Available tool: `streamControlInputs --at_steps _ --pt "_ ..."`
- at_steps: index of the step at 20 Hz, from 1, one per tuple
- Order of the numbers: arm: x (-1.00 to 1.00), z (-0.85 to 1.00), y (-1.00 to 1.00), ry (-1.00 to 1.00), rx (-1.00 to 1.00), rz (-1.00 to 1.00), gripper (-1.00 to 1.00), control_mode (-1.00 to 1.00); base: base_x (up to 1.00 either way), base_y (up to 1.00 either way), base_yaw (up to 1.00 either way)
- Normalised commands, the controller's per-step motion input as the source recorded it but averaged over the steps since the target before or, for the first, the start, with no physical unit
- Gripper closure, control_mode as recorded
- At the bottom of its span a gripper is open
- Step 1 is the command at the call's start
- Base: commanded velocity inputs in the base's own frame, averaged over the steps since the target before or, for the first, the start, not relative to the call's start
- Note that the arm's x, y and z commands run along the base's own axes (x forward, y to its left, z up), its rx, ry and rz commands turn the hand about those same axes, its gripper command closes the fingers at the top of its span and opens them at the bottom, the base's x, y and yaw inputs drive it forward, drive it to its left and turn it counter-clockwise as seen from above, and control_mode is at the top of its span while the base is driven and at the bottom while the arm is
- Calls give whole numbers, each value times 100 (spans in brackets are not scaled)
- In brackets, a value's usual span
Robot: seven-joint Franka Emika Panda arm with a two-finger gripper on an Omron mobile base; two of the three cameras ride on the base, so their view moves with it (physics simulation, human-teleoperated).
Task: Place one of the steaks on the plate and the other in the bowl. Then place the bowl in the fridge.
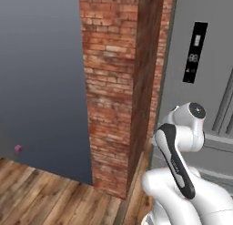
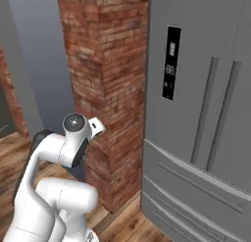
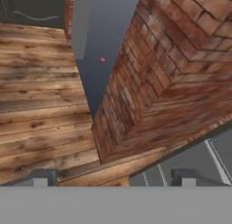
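The fridge [image 2: 196, 89] is a tall grey double-door unit with a black display panel [image 2: 171, 62], long vertical handles and drawers below. It stands close in front of me on the right [image 1: 200, 33]. Its lower grey front fills the bottom right corner of the hand view [image 3: 199, 159]. My gripper [image 3: 113, 177] is open, its two dark fingertips wide apart with nothing between them, and it looks down at the floor by the fridge's corner. The steaks, the plate and the bowl are out of view.
A red brick pillar [image 1: 118, 83] stands directly left of the fridge, close to my folded arm [image 2: 63, 153]. Wooden floor [image 1: 41, 192] spreads to the left below a blue-grey wall [image 1: 41, 60]. A small pink object [image 1: 18, 149] sits at the wall's foot.
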Motion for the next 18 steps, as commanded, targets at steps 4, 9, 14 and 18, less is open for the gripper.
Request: streamControlInputs --at_steps 4,9,14,18 --pt "0 0 0 0 0 0 -100 100 46 -64 -61" --pt "0 0 0 0 0 0 -100 100 39 -64 -63" --pt "0 0 0 0 0 0 -100 100 14 -57 -62" --pt "0 0 0 0 0 0 -100 100 13 -22 -49"
